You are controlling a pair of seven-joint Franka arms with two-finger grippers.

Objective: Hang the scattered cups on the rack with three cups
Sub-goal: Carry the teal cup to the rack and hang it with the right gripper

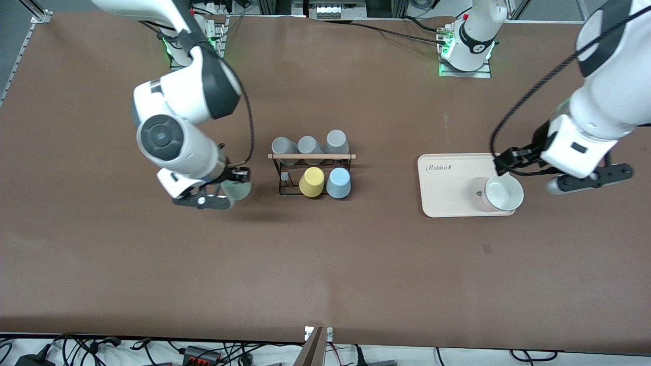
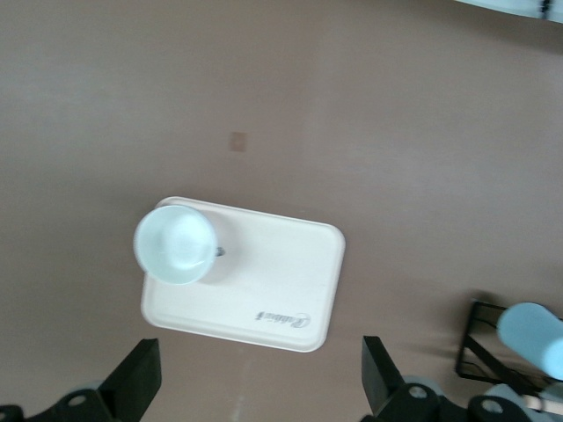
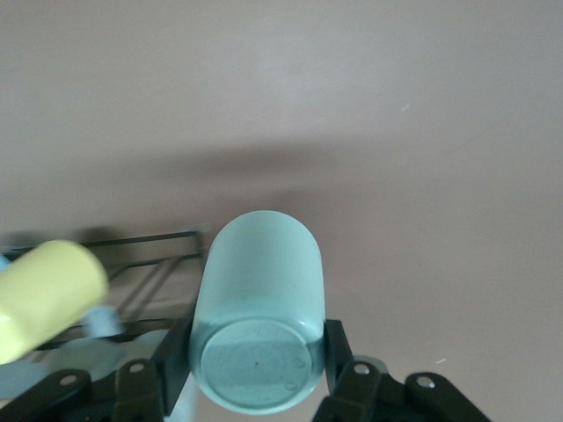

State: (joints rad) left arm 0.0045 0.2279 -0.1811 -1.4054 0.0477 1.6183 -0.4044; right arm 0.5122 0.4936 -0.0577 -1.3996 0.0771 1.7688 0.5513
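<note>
Mint cup (image 3: pixel 257 321) clamped in right pincer (image 3: pixel 255 374) beside rack (image 1: pixel 311 173), base toward wrist, left pincer (image 2: pixel 255 387) wide.

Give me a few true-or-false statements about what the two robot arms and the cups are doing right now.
1. The right gripper holds a mint green cup. True.
2. The yellow cup lies on the cream tray. False: it sits on the rack, beside the light blue cup.
3. The left gripper is open over the tray. True.
4. Three grey cups sit on the rack. True.
5. The tray carries nothing. False: a white cup stands on it.
</note>
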